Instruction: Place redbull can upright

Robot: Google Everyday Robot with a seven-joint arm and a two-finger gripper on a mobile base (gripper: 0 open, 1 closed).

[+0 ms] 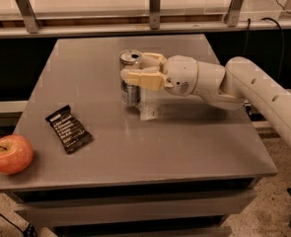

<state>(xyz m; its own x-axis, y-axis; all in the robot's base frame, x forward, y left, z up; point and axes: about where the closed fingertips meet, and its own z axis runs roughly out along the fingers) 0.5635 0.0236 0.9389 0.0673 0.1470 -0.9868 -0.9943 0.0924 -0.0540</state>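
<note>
The redbull can (129, 90) is a slim silver can with blue markings and a shiny pull-tab top. It stands upright near the middle of the grey table (194, 142), its base at or just above the surface. My gripper (140, 70) reaches in from the right and is shut on the can's upper half, one cream finger (141, 79) across its front and the other behind it. The white arm runs off to the right edge of the camera view.
A black wrapper (69, 129) lies flat at the table's left front. A red apple (10, 154) sits at the front left corner. A metal rail with posts (155, 6) runs along behind the table.
</note>
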